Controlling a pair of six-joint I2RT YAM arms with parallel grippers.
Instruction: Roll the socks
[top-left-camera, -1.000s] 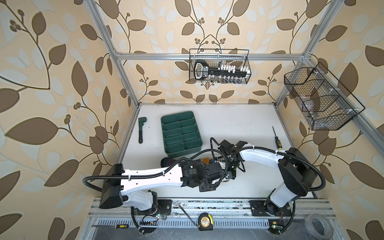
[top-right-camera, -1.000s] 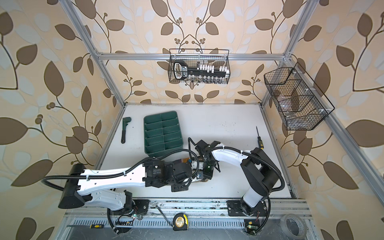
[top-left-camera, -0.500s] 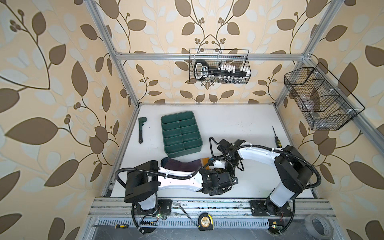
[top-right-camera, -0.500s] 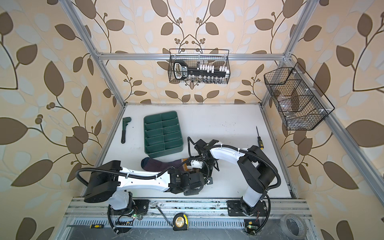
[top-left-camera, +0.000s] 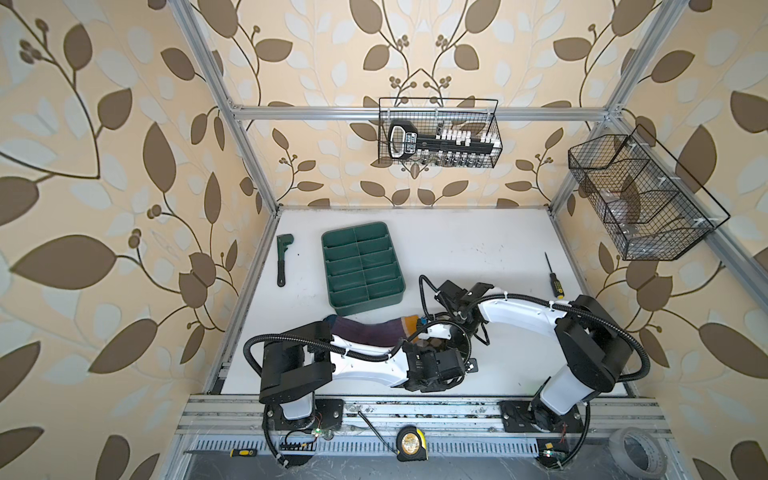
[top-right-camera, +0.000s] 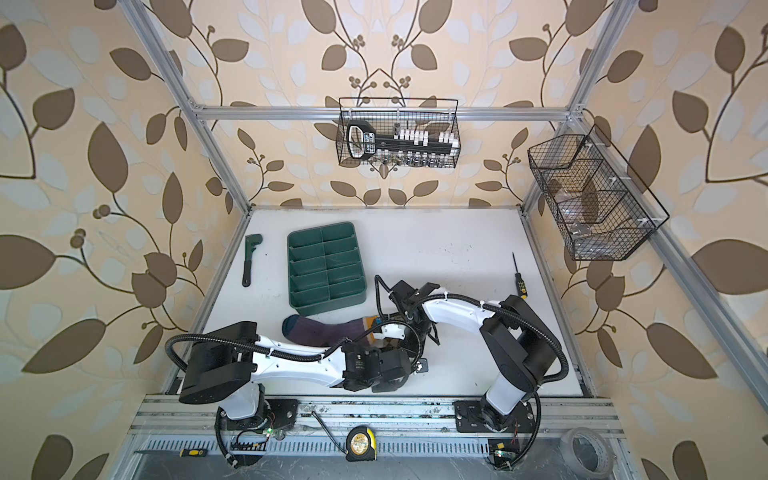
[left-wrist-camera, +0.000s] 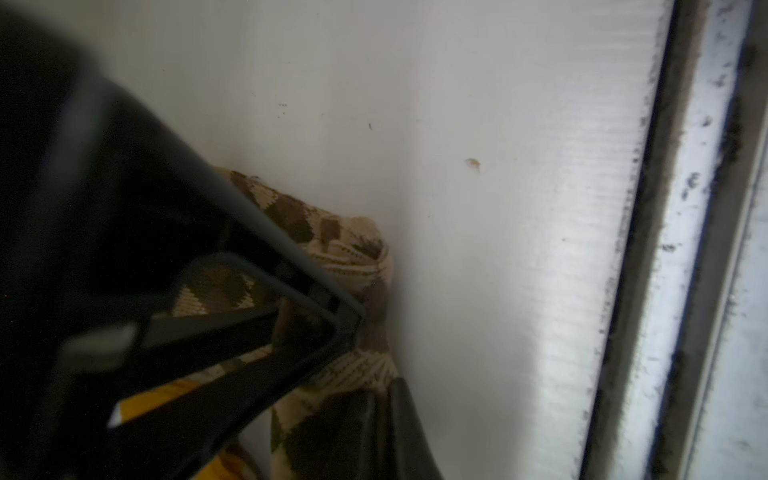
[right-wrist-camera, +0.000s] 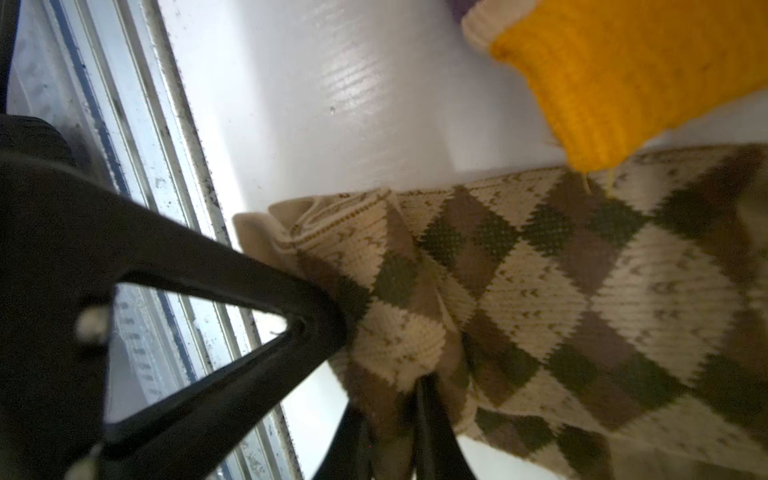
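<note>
The purple sock (top-left-camera: 365, 330) lies flat in both top views, its navy toe to the left and its yellow cuff (right-wrist-camera: 623, 75) to the right. The tan-and-brown argyle sock (right-wrist-camera: 540, 270) is bunched just in front of that cuff, mostly hidden under both grippers in a top view (top-left-camera: 434, 343). My left gripper (left-wrist-camera: 384, 432) is shut on a fold of the argyle sock (left-wrist-camera: 353, 249). My right gripper (right-wrist-camera: 390, 436) has argyle fabric pinched between its fingers. The two grippers meet tip to tip over the sock (top-right-camera: 390, 343).
A green divided tray (top-left-camera: 370, 305) stands just behind the purple sock. A wrench (top-left-camera: 283, 257) lies at the far left, a screwdriver (top-left-camera: 552, 278) at the right. The table's front edge and metal rail (left-wrist-camera: 673, 291) run close by the grippers.
My left arm has swung low along the front, uncovering the purple sock. Its gripper has shut on the argyle sock. The right arm has hardly moved.
</note>
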